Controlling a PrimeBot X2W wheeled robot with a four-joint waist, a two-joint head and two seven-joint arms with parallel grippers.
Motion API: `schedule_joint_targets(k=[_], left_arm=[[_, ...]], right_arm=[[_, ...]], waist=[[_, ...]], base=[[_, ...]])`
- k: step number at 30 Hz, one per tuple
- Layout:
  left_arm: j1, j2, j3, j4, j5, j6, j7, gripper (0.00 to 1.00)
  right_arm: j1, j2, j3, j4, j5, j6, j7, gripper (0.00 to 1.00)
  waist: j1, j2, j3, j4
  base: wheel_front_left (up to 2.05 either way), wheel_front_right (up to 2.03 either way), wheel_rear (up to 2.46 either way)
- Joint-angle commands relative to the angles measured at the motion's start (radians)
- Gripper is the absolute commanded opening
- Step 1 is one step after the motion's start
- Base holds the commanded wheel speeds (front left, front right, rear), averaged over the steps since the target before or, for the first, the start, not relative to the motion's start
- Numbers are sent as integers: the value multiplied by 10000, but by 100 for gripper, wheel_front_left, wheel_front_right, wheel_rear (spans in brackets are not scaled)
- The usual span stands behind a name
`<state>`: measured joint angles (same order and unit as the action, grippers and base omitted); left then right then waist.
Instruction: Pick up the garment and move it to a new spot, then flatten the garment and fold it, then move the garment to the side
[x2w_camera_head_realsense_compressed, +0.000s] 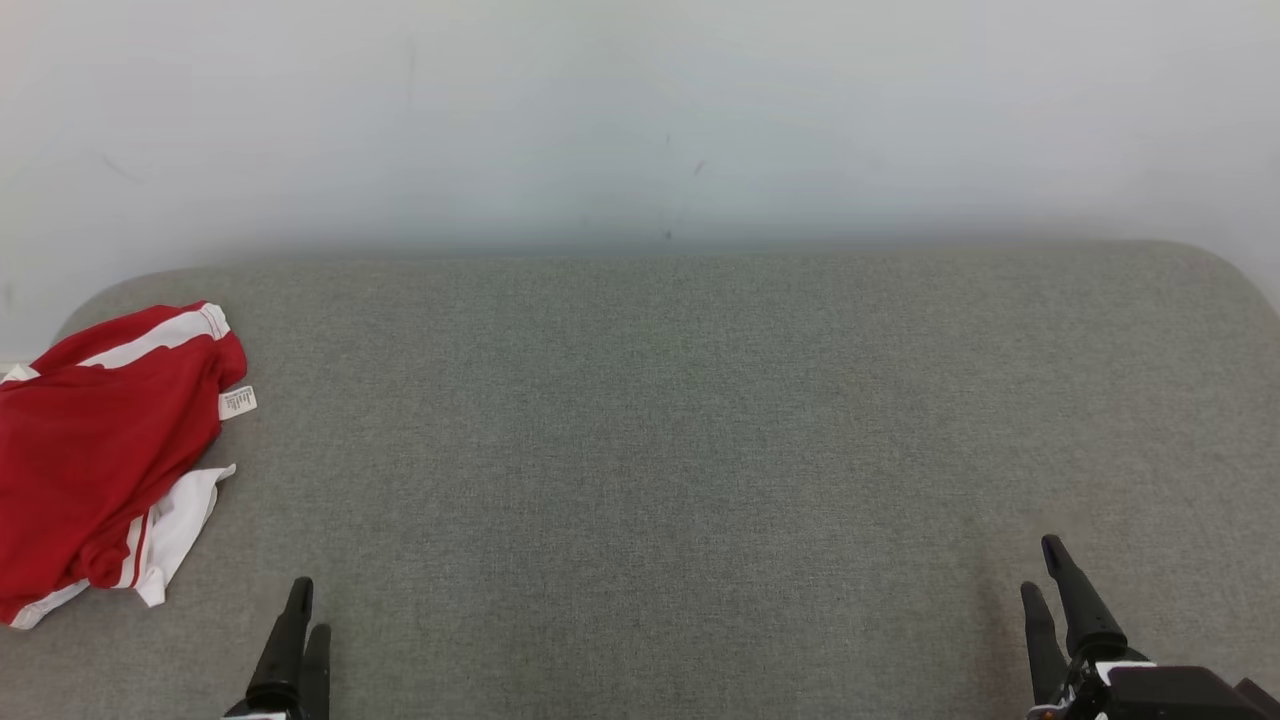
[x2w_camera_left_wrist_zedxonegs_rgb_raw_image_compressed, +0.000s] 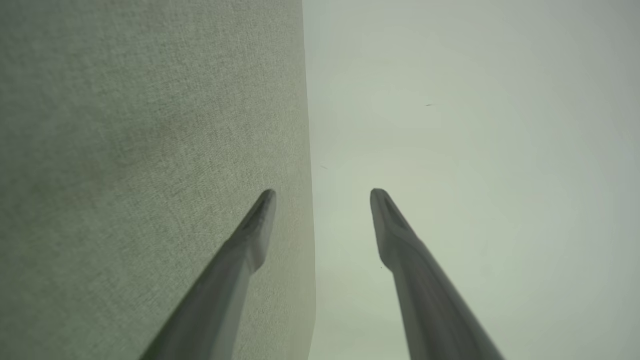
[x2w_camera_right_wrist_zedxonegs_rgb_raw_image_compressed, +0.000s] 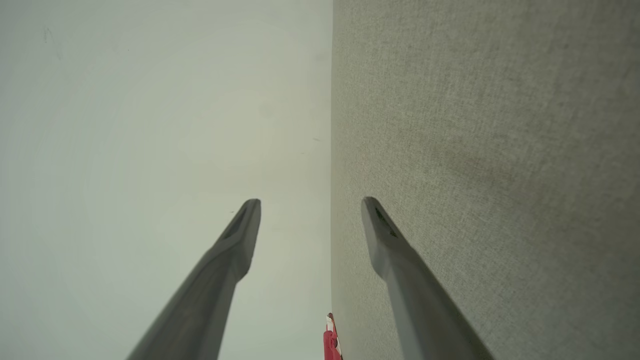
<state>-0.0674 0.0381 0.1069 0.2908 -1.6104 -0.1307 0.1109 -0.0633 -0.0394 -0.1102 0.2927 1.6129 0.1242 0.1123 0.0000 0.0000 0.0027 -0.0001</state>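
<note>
While the garment (x2w_camera_head_realsense_compressed: 95, 440) hugs the left edge of the surface (x2w_camera_head_realsense_compressed: 650, 450), left gripper (x2w_camera_head_realsense_compressed: 310, 607) and right gripper (x2w_camera_head_realsense_compressed: 1040, 565) gape empty.

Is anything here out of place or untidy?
Yes. The red garment lies crumpled at the left edge of the grey surface, not flat; its white label sticks out.

The worktop (x2w_camera_head_realsense_compressed: 700, 450) is covered in grey woven fabric, and its two far corners are rounded. Behind its far edge rises a pale, plain wall (x2w_camera_head_realsense_compressed: 640, 110). On the wall, above the middle of that edge, sit a few small dark specks (x2w_camera_head_realsense_compressed: 668, 236) and a short reddish mark (x2w_camera_head_realsense_compressed: 699, 167). A faint grey scuff (x2w_camera_head_realsense_compressed: 120, 168) lies toward the left.
</note>
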Motion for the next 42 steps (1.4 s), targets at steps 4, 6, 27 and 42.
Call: schedule_joint_targets(k=[4,6,27,42], left_arm=[[11,26,-230,-134,100,0,-258,100],[51,30,-315,-137,171,0,-363,100],[337,60,-637,-361,2892,431,-1264,100],[489,80,-1330,-508,6442,811,-1812,100]], right_arm=[[3,-36,220,-224,-179,7,-276,100],[49,-40,286,-257,-319,9,-379,100],[441,-64,395,-434,-3695,28,-1267,100],[777,-83,475,-623,-6801,41,-1816,100]], waist=[[0,0,-51,2],[0,0,-72,5],[0,0,-267,62],[0,0,-413,164]], base=[[0,0,0],[0,0,0],[0,0,0],[0,0,0]])
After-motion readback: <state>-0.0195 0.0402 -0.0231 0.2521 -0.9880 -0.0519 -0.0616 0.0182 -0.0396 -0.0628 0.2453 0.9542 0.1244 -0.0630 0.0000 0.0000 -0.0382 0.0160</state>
